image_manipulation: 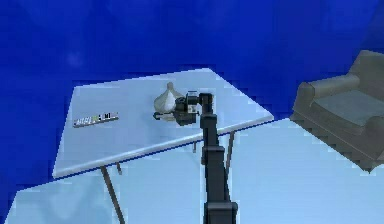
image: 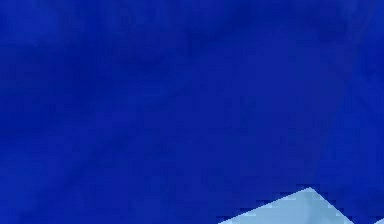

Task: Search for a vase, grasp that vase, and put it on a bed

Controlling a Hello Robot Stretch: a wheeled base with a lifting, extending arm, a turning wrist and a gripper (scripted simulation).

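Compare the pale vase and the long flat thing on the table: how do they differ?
The vase is rounded with a narrow top; the flat thing is a thin strip lying low. The vase is by the claw; the flat thing lies apart, toward the picture's left. Both are on the table.

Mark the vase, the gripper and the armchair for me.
vase (image_manipulation: 166, 99): arm side view, its pale rounded body.
gripper (image_manipulation: 160, 114): arm side view, between its fingertips.
armchair (image_manipulation: 349, 107): arm side view, seat cushion.

A flat, deep blue wall (image: 150, 90) stands close ahead in the forward view. At the lower right, a pale blue triangular patch of level surface (image: 300, 210) juts up against it.
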